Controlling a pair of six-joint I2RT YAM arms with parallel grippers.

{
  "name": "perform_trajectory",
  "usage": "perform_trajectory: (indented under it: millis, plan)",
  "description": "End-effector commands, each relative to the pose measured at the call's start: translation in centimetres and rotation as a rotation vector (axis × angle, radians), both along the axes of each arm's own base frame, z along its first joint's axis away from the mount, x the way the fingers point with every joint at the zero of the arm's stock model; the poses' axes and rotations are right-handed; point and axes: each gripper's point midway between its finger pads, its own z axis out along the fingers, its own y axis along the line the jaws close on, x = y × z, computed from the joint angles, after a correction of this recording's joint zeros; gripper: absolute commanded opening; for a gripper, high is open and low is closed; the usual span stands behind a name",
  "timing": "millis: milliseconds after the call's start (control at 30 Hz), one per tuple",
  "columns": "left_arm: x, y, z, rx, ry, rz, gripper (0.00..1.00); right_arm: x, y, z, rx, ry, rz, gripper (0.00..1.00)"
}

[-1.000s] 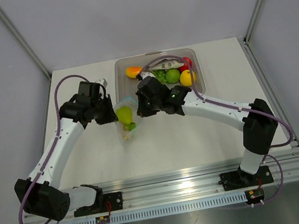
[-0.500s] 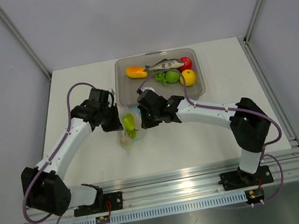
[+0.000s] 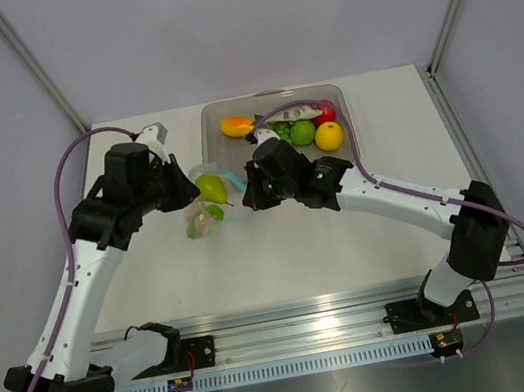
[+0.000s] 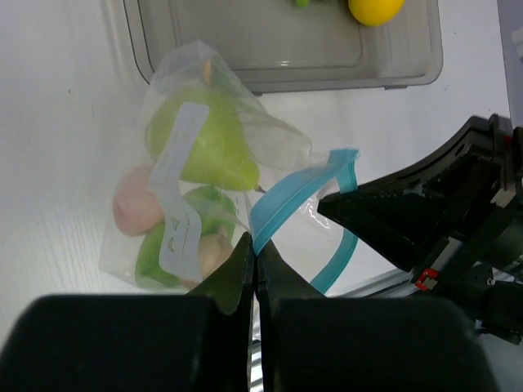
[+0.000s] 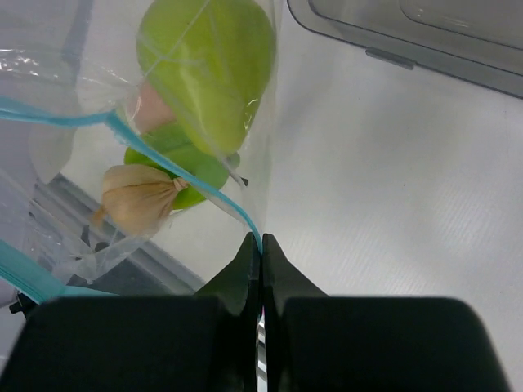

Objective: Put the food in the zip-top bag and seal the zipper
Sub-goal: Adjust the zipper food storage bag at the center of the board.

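Note:
The clear zip-top bag [image 3: 208, 203] hangs in the air between my two grippers. It holds a green pear [image 4: 208, 140], a pinkish egg [image 4: 133, 204], a green leaf piece [image 4: 163, 245] and a beige garlic [image 5: 135, 198]. My left gripper [image 4: 256, 249] is shut on the blue zipper strip [image 4: 296, 200] at one end of the mouth. My right gripper [image 5: 261, 238] is shut on the zipper [image 5: 176, 163] at the other end. In the top view the left gripper [image 3: 186, 184] and the right gripper [image 3: 249, 190] flank the bag, whose mouth gapes open.
A rigid clear grey tray [image 3: 348, 135] at the back holds a mango [image 3: 234, 126], a fish [image 3: 293, 112], green grapes and lime [image 3: 302, 132], a red fruit [image 3: 326, 114] and a lemon [image 3: 330, 135]. The tray also shows behind the bag in the left wrist view [image 4: 327, 61].
Both grippers have lifted the bag up off the table and a little back-left. The left arm has risen and swung outward.

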Motion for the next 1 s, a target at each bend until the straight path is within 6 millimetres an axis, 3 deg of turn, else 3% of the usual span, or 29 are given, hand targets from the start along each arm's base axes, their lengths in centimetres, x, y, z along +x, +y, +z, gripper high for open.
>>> perform_trajectory:
  millis: [0,100,133,167,233,333,367,433,467,567,800,933,967]
  plan:
    - [-0.8,-0.9,-6.6,0.024,0.186,-0.035,0.0,-0.5,0.3,-4.2,-0.057,0.068,0.006,0.0]
    - [-0.4,-1.3,-10.2,0.027,0.236,-0.034,0.0,-1.0,0.4,-8.0,-0.1,0.135,0.014,0.0]
    - [-0.6,-1.3,-12.6,0.052,0.294,-0.031,0.0,-1.1,0.4,-8.7,-0.111,0.145,0.015,0.0]
    - [-0.7,-1.4,-13.2,0.051,0.317,-0.038,0.0,-1.2,0.4,-9.8,-0.135,0.165,0.013,0.0]
    - [-0.8,-1.6,-13.3,0.047,0.331,-0.051,0.0,-1.3,0.3,-9.9,-0.144,0.178,0.018,0.0]
    - [-0.5,-0.9,-10.6,0.054,0.248,-0.02,0.0,-0.9,0.1,-7.4,-0.117,0.122,0.021,0.01]
    - [0.2,-0.3,-8.6,0.06,0.179,0.011,0.0,-0.7,0.0,-5.9,-0.101,0.088,0.019,0.13]
    - [0.3,0.5,-7.4,0.087,0.159,0.036,0.0,-0.3,-0.4,-3.7,-0.1,0.025,0.027,0.29]
    - [0.7,0.7,-6.6,0.1,0.139,0.043,0.0,-0.2,-0.7,-2.2,-0.085,-0.009,0.024,0.44]
    - [0.5,0.9,-6.6,0.113,0.15,0.044,0.0,0.1,-1.5,1.3,-0.083,-0.106,0.047,0.59]
    - [0.5,1.1,-7.0,0.121,0.163,0.044,0.0,1.7,-4.3,7.1,-0.129,-0.304,0.022,0.63]
    - [0.6,1.6,-7.2,0.134,0.167,0.058,0.0,3.5,-5.8,7.8,-0.201,-0.371,-0.003,0.64]
    - [0.6,1.9,-7.3,0.133,0.169,0.063,0.0,4.5,-6.1,6.7,-0.241,-0.36,-0.011,0.64]
